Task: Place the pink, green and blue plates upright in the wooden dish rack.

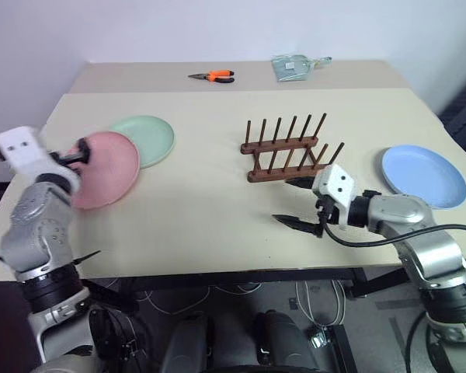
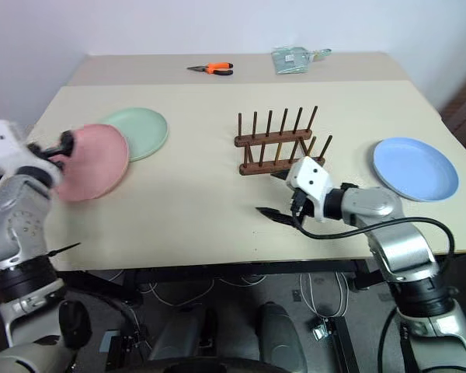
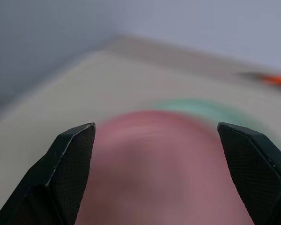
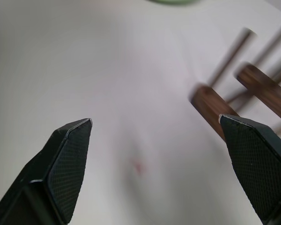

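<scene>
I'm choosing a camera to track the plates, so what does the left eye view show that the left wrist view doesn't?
Left eye view alone: the blue plate, the wooden dish rack holding no plates, and the right gripper with jaws open. Both views: the left gripper, jaws wide apart. Both also share the pink plate overlapping the green plate and the orange pliers.

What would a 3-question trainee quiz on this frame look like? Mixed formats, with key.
1. True or false: the wooden dish rack already holds a plate.
2. Which plate lies on the robot's right side of the rack? A) pink plate B) green plate C) blue plate
3. Fill in: the pink plate partly overlaps the ____ plate.

Key:
1. False; its pegs hold nothing.
2. C; the blue plate lies flat there, while the green plate is on the left.
3. Green.
</scene>
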`<action>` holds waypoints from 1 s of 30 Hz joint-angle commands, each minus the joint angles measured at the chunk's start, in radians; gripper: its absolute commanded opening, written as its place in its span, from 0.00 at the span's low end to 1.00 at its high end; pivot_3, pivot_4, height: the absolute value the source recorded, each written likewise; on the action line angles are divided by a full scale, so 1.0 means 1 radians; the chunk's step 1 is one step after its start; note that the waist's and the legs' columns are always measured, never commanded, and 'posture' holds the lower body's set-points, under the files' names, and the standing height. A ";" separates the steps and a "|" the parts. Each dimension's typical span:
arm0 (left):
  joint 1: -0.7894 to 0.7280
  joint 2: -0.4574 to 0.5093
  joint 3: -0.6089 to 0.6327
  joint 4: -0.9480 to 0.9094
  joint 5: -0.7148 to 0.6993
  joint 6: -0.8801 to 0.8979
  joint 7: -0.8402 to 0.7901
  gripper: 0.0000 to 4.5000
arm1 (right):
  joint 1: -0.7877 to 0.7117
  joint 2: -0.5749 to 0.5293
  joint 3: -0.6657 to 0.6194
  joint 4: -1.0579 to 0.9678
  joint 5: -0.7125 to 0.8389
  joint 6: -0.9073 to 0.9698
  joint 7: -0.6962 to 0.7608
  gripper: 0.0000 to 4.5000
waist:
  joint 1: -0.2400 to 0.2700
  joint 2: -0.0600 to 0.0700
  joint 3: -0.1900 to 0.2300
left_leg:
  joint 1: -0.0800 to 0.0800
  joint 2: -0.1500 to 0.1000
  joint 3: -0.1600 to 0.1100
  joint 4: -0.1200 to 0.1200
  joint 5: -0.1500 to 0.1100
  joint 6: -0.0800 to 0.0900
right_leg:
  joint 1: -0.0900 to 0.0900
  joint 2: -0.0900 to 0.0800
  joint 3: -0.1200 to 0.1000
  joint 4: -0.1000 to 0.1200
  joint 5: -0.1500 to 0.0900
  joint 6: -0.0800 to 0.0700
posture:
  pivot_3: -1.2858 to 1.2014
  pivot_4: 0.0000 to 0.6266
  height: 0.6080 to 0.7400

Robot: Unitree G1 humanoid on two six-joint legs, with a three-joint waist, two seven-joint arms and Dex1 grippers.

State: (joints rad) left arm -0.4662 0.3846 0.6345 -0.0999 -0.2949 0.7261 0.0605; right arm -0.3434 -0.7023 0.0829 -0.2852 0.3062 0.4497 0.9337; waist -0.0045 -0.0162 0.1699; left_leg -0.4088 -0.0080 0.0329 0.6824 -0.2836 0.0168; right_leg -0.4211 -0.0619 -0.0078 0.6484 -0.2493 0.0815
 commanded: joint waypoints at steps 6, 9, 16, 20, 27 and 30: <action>0.071 -0.045 0.062 -0.097 -0.054 0.168 0.087 0.95 | -0.058 0.023 0.042 0.040 -0.011 -0.057 0.038 0.99 | 0.022 -0.002 0.000 | 0.000 -0.001 0.000 0.000 0.000 0.000 | 0.001 -0.003 0.000 -0.001 0.000 0.000 | 0.52 0.24 1.00; 0.090 -0.061 0.054 -0.096 -0.086 0.244 0.072 0.95 | -0.047 0.017 0.038 0.025 -0.004 -0.058 0.047 0.99 | 0.016 -0.002 0.000 | 0.000 -0.001 -0.001 0.000 0.000 -0.001 | 0.000 -0.003 0.000 -0.001 0.000 0.000 | 0.52 0.24 1.00; 0.040 -0.121 0.128 -0.056 -0.137 0.320 0.149 0.83 | -0.013 0.013 0.019 -0.005 -0.005 -0.061 0.034 0.99 | 0.015 -0.002 -0.001 | -0.001 -0.001 0.000 -0.002 0.000 -0.001 | -0.002 -0.003 0.001 -0.001 0.000 0.000 | 0.52 0.24 1.00; 0.021 -0.134 0.155 -0.044 -0.146 0.315 0.182 0.42 | 0.005 0.007 0.011 -0.016 -0.010 -0.064 0.025 0.99 | 0.016 -0.002 -0.001 | -0.001 -0.001 0.000 -0.002 0.000 -0.001 | -0.002 -0.003 0.001 -0.001 0.000 0.000 | 0.52 0.24 1.00; 0.022 -0.135 0.136 -0.054 -0.168 0.299 0.166 0.02 | 0.016 0.010 -0.001 -0.049 -0.006 -0.058 0.007 0.99 | 0.016 -0.001 -0.001 | -0.001 -0.001 0.000 -0.002 0.000 -0.002 | -0.002 -0.003 0.001 -0.001 0.000 0.000 | 0.52 0.24 1.00; 0.014 -0.133 0.102 -0.103 -0.203 0.224 0.091 0.00 | -0.011 0.013 -0.008 -0.052 0.010 -0.039 0.006 1.00 | 0.016 -0.001 -0.001 | -0.001 -0.001 0.000 -0.002 0.000 -0.002 | -0.003 -0.003 0.001 -0.001 0.000 0.000 | 0.52 0.24 1.00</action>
State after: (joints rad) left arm -0.4409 0.2402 0.7627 -0.1397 -0.4653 1.0042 0.1968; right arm -0.3240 -0.6863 0.1109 -0.2938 0.2913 0.4071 0.9423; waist 0.0114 -0.0176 0.1689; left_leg -0.4098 -0.0086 0.0325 0.6800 -0.2840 0.0148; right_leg -0.4236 -0.0647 -0.0071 0.6472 -0.2491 0.0811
